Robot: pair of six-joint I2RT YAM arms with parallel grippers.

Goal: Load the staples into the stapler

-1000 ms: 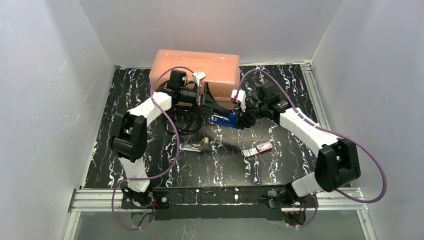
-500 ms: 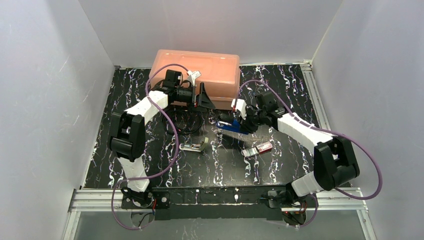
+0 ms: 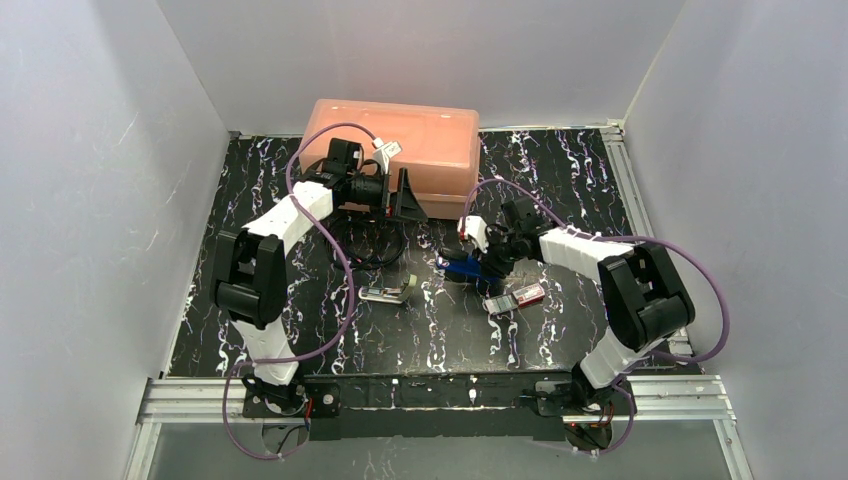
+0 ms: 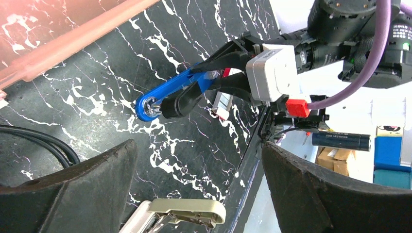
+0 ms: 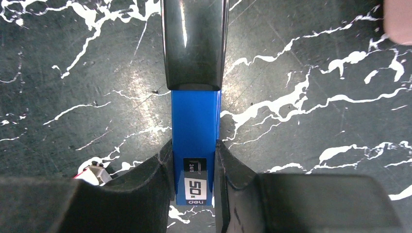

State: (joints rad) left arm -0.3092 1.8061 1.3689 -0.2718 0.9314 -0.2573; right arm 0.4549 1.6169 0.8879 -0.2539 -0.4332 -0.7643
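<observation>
The work surface is a black marble-pattern tabletop (image 3: 560, 330) with white veining, enclosed on the left, rear and right by plain white wall panels (image 3: 100, 150). An aluminium rail (image 3: 430, 395) runs along the near edge and carries both arm bases. A translucent salmon-pink plastic bin (image 3: 430, 140) stands against the rear wall. The right gripper (image 5: 194, 165) is clamped across the sides of a blue metal stapler with a black top lever (image 5: 196, 121), near the table centre and low over the surface; contact with the tabletop cannot be determined. The left gripper (image 4: 199, 179) is at the front of the bin with its fingers spread wide apart and nothing between them. The staples, a small pink-red cardboard box (image 3: 517, 298), lie flat on the tabletop just beside the right gripper, on its near side, apart from both grippers. A second stapler, silver with a cream top (image 3: 387, 292), lies on the surface left of centre. A black cable loop (image 3: 375, 255) lies behind it.
</observation>
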